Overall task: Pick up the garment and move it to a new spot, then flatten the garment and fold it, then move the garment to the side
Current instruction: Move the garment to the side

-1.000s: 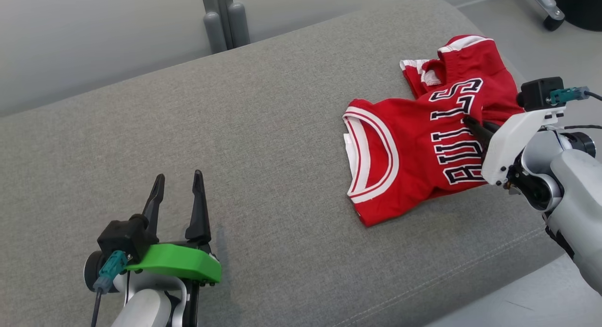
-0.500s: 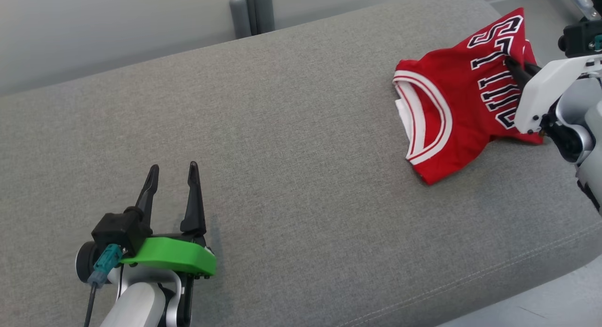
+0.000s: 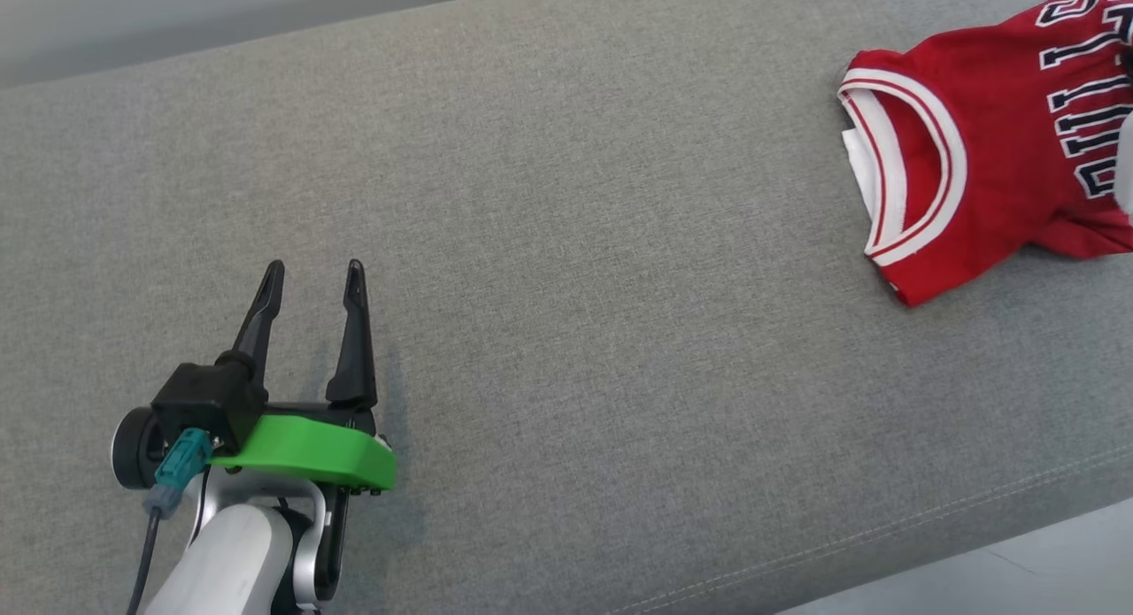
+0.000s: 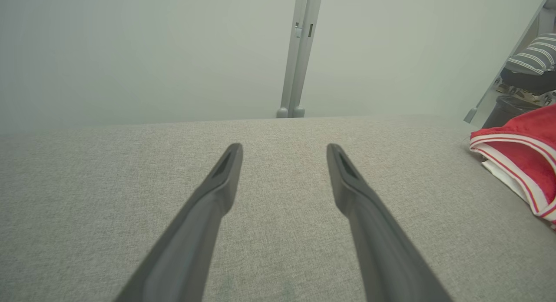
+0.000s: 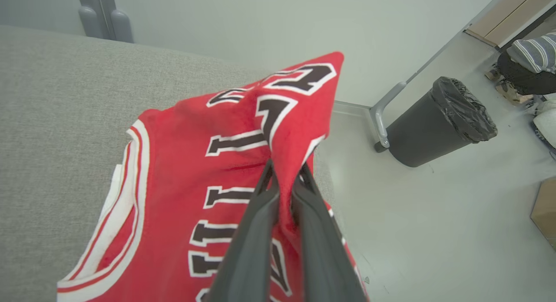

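Two grippers logged. Right gripper (image 5: 284, 167): fingers clenched on a bunched fold of the red Bulls jersey (image 5: 186, 180), pinched through the black-and-white lettering, and that fold is raised off the grey fabric couch (image 5: 52, 119). The jersey sits at the couch's right end, toward the far edge. Its white-trimmed neckline end rests on the fabric and faces left. Left gripper (image 3: 314, 274): fingers released and spread apart, with nothing between them. It is over bare fabric toward the couch's front left, well apart from the jersey. A black lined waste bin (image 5: 438, 124) stands on the floor beyond the couch's right end.
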Robot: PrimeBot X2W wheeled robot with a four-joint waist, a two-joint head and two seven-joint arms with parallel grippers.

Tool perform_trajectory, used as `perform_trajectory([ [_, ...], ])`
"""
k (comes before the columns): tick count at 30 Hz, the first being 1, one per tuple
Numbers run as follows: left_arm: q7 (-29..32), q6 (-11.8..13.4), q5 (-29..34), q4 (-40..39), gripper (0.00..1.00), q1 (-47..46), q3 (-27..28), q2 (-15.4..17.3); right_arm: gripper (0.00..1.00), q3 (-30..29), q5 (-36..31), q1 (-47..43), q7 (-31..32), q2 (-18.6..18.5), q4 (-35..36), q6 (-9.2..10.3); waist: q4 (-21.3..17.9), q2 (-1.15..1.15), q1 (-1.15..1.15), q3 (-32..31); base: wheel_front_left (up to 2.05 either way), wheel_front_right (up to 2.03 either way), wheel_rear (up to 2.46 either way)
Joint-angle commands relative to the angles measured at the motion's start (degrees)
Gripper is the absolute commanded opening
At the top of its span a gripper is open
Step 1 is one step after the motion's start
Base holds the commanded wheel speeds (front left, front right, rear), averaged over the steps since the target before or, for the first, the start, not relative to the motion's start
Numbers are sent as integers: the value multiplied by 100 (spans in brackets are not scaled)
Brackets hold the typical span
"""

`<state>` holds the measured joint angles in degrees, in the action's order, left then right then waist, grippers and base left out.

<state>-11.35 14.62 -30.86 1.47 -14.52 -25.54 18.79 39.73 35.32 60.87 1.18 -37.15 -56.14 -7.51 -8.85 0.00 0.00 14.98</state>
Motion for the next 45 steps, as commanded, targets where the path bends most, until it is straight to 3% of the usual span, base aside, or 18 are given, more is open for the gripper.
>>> perform_trajectory([
  [1,31,30,71,-74,100,-103,6,58,0,35,-108,119,-98,-75,-106,4,116,0,0,183,0,0,0],
  [9,202,118,192,-402,100,-175,-50,198,0,-8,-433,423,-466,-301,-801,7,215,0,0,435,0,0,0],
  [22,472,255,344,-773,100,-213,-81,444,1,-298,-1036,663,-1279,-259,-1690,7,207,0,0,782,0,0,0],
  [24,511,274,355,-809,100,-224,-88,477,17,-407,-1153,629,-1320,-226,-1741,7,198,0,0,820,0,0,0],
  [25,533,284,368,-822,100,-228,-90,496,44,-491,-1227,629,-1365,-254,-1754,7,194,0,0,839,0,0,0],
  [26,540,293,377,-835,100,-234,-90,508,100,-560,-1306,627,-1389,-263,-1763,7,190,0,0,856,0,0,0],
  [35,615,354,399,-916,100,-232,-92,578,100,-1425,-1817,296,-1354,-123,-1772,7,109,0,0,910,0,0,0],
  [45,568,349,340,-859,100,-236,-119,538,100,-2009,-2383,230,-1506,150,-1775,7,41,0,0,804,0,0,0],
])
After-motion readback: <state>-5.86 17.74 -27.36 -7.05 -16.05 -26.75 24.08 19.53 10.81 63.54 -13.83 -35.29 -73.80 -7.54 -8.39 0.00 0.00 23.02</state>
